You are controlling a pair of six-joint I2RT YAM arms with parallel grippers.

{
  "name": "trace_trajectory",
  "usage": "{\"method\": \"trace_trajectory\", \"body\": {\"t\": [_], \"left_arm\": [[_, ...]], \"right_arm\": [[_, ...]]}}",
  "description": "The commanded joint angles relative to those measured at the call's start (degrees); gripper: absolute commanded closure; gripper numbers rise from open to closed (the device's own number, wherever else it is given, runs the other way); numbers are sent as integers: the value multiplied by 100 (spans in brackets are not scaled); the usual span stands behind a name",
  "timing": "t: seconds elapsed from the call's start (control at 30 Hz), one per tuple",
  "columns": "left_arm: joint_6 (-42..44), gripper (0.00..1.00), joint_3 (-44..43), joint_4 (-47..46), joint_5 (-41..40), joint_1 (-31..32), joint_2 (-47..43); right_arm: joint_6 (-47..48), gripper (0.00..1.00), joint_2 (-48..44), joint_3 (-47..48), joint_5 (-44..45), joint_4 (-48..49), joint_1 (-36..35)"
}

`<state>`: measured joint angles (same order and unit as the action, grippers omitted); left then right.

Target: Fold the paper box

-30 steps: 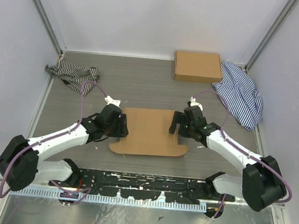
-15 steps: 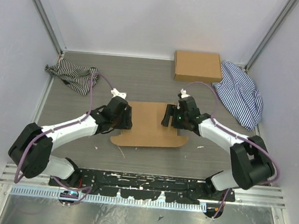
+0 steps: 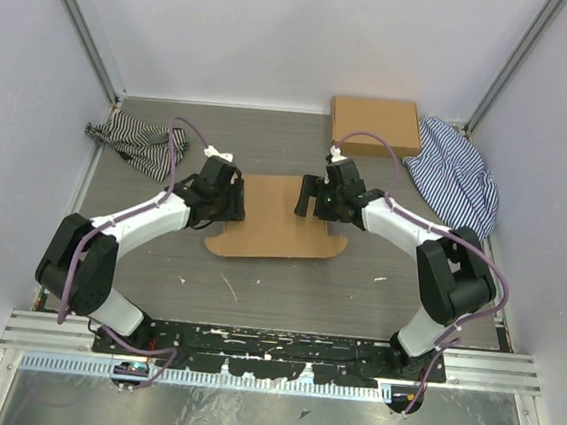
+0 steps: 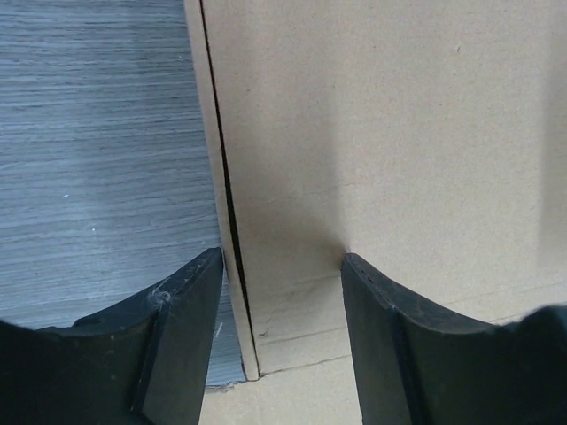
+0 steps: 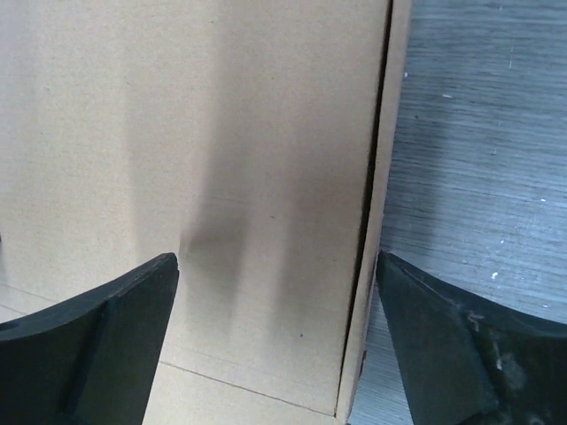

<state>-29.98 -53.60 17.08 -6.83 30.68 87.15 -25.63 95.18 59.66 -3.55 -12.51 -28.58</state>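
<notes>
Both arms reach over the flat paper box point(image 3: 277, 232): left gripper point(image 3: 232, 206) spread astride its left edge, right gripper point(image 3: 308, 197) spread wide astride its right edge.

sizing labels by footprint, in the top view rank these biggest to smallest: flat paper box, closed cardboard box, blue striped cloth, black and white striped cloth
1. paper box
2. blue striped cloth, not far behind
3. closed cardboard box
4. black and white striped cloth, bunched up, so judged by visible spread only
</notes>
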Motion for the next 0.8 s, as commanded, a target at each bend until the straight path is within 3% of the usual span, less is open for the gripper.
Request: {"method": "trace_trajectory", "body": {"t": [0.0, 0.23, 0.5, 0.77], "left_arm": [[189, 36, -234, 383, -215, -17, -231], [114, 34, 74, 996, -429, -16, -1492], [-445, 32, 1713, 428, 684, -9, -3069], [-395, 30, 1862, 520, 687, -7, -2955]], "right_arm": [[-3, 0, -493, 207, 401, -38, -86], [146, 0, -1642, 22, 1089, -917, -88], [154, 0, -2964, -1168, 66, -1078, -129], [111, 0, -2924, -1666, 104, -861, -362]]}}
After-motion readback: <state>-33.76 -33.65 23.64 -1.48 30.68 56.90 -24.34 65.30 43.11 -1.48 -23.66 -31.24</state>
